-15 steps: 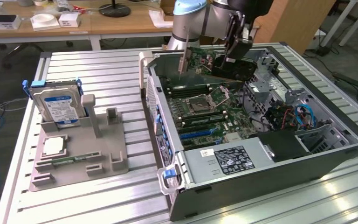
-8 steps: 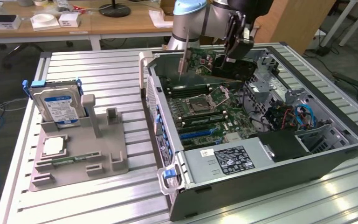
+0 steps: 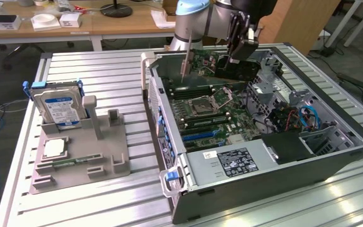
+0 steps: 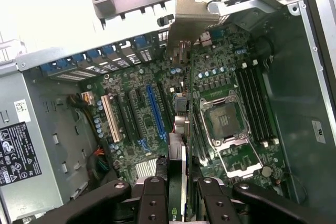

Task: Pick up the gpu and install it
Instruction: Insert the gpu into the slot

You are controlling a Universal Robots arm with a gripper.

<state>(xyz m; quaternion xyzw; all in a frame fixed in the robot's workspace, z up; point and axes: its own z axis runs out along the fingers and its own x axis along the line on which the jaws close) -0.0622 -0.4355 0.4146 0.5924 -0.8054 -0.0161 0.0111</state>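
Evidently the gripper jaws pinched the gpu by its top edge. We saw it hanging edge-down above the motherboard inside the open case, probably to line up with a slot.

Slat table: open PC case w/ mobo, PSU, blue cables. Grey rack, exterior view's left: HDD upright, CPU flat. Desk behind.

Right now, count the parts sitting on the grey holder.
3: a hard drive upright at the holder's far end, a silver square chip flat before it, a green memory stick nearest the camera. None seems hidden.
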